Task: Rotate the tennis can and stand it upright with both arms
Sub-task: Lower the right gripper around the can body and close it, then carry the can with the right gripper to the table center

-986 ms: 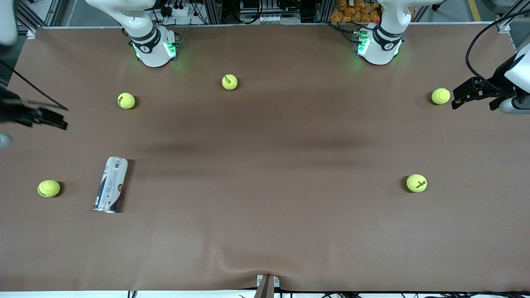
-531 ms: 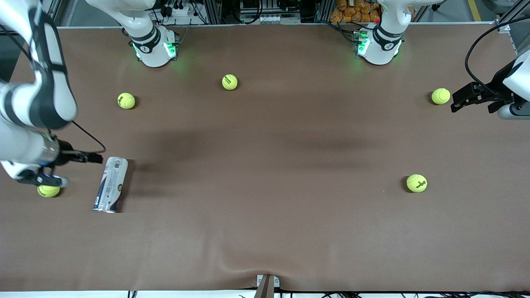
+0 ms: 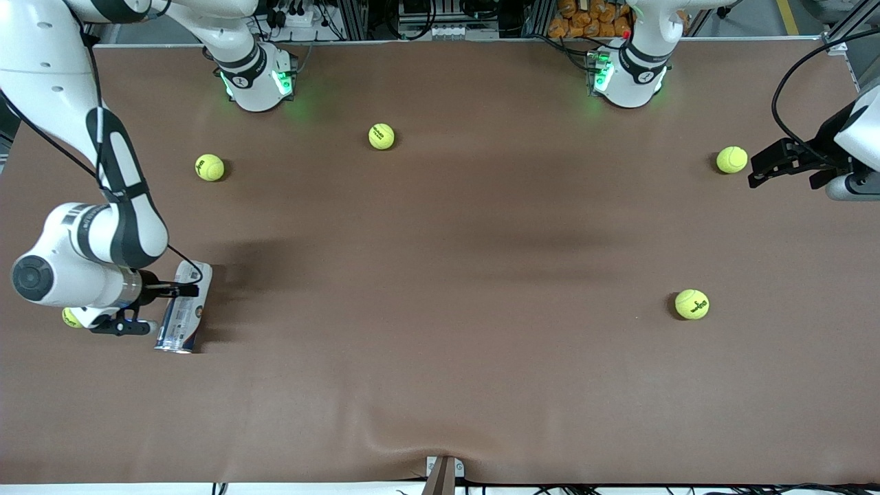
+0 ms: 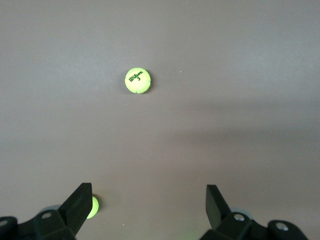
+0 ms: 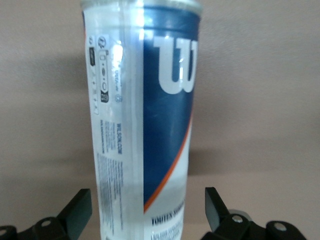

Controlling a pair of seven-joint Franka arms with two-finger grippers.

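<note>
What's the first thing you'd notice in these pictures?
The big white right arm reaching down, its right gripper open with fingers either side of the tennis can lying on the brown table. Yellow tennis balls dot the table, and the left gripper waits open beside one at its own end.

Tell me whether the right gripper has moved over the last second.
Yes. The right gripper has swung in from the table edge at the right arm's end, toward the front camera, and now straddles the lying tennis can, jaws open.
</note>
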